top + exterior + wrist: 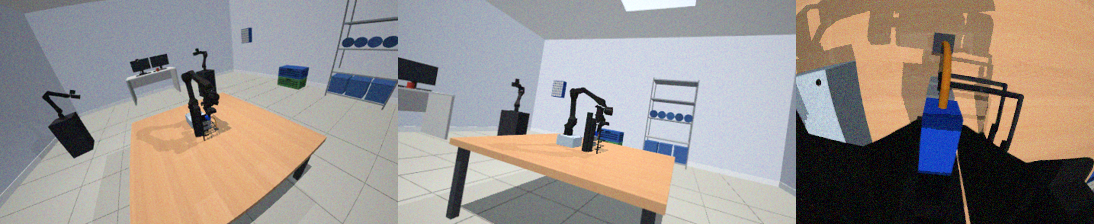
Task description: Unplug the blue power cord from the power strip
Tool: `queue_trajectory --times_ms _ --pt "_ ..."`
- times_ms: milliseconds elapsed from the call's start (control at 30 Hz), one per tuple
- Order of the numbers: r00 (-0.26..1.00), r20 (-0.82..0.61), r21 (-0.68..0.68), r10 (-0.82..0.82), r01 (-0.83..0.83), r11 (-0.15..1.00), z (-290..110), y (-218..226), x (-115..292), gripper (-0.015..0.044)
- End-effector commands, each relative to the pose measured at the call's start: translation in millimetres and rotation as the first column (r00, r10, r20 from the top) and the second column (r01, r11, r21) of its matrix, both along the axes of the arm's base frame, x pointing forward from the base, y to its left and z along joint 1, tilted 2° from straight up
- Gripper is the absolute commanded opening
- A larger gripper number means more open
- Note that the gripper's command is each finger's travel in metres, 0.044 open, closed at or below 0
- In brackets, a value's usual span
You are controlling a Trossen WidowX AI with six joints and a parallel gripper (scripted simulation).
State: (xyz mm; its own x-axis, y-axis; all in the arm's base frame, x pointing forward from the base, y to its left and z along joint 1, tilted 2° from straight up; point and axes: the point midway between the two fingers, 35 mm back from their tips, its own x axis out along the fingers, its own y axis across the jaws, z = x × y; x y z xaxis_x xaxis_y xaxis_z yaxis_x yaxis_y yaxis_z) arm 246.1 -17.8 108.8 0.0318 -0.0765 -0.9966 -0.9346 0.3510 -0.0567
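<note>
We see one blue plug (940,137) clamped in our nearly shut fingers near the table's (244,168) far edge, one black upright block (588,131) crowding beside it.

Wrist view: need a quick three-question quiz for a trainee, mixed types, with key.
1. True or false: the gripper is open and holds nothing.
2. Multiple choice: what colour is the rod sticking out of the blue plug, away from the camera? A orange, B green, C white.
3. Fill in: in the wrist view the pale grey box lies toward the image's ___ side of the plug.

Key: 1 false, the gripper is shut on the blue plug; 2 A; 3 left.
</note>
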Motion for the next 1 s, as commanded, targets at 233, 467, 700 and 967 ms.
queue_trajectory --times_ms 233,467,700,967 --pt "1.0 0.017 0.044 0.015 -0.016 0.999 2 27 11 0.0" --pt "1.0 0.017 0.045 0.016 -0.016 0.999 2 38 14 0.0" --pt "1.0 0.016 0.044 0.018 -0.019 0.999 2 42 14 0.0053" --pt "1.0 0.016 0.044 0.018 -0.019 0.999 2 40 13 0.0262"
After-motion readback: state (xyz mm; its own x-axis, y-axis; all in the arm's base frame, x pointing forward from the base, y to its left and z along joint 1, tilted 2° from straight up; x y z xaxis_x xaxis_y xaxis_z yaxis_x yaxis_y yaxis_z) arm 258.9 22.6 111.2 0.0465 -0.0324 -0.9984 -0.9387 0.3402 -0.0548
